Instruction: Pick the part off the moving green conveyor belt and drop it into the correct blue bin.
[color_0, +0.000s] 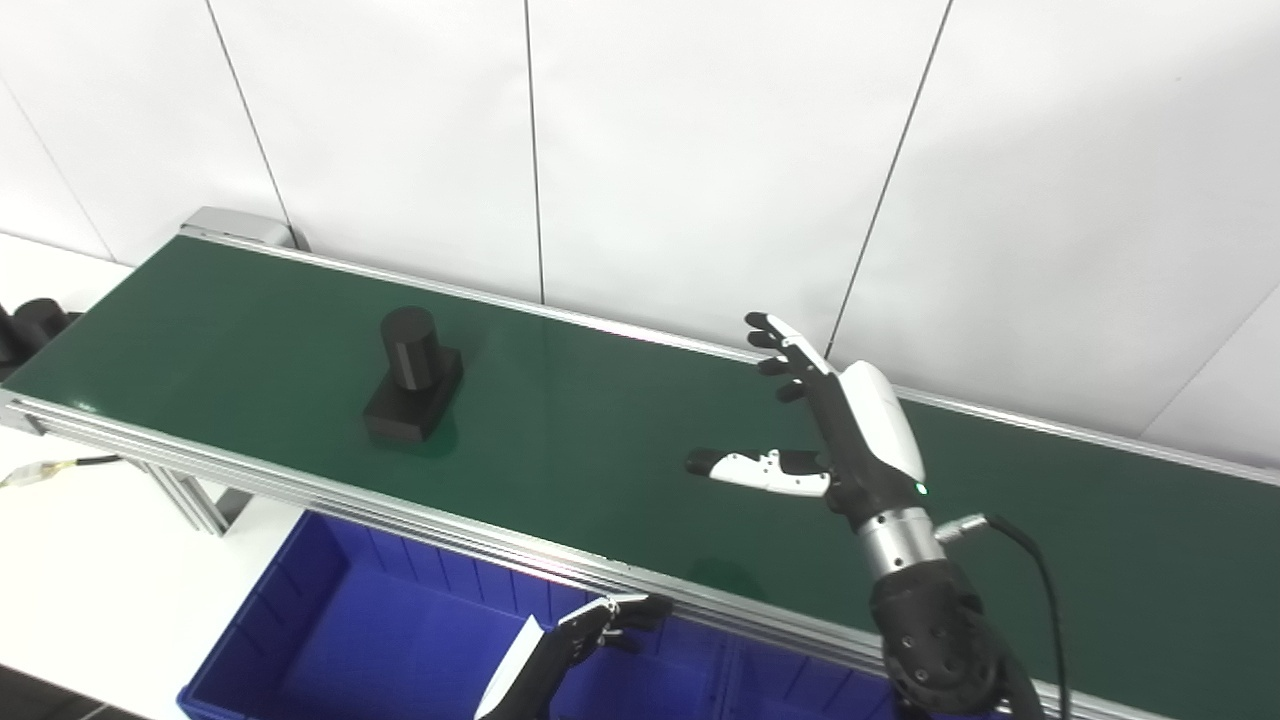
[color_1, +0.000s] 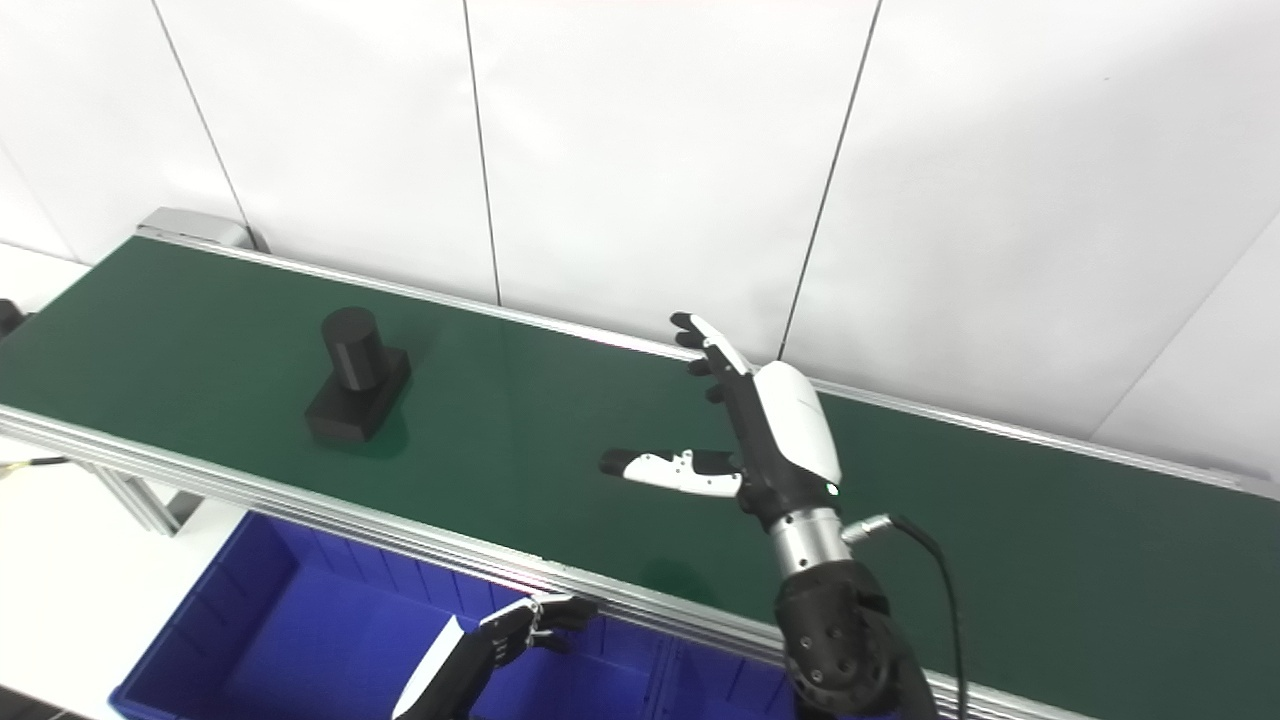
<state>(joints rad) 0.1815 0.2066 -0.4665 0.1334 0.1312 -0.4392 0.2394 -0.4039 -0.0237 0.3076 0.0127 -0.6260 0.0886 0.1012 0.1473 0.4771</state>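
Black part (color_0: 412, 375) rides the belt (color_0: 620, 440) untouched; right hand (color_0: 820, 430) waits spread, empty; bin (color_0: 340, 640) unfilled

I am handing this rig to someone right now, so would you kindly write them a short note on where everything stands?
Right hand: open, fingers spread, raised over the green conveyor belt, holding nothing.
Left hand: low at the belt's near rail, over the blue plastic bin; fingers curled, holding nothing visible.
Part: the black block with an upright cylinder stands on the belt, well to the left of the right hand and apart from it.
Done: nothing yet; the part is untouched.
Left: grasp the part off the belt and drop it into the correct blue bin.
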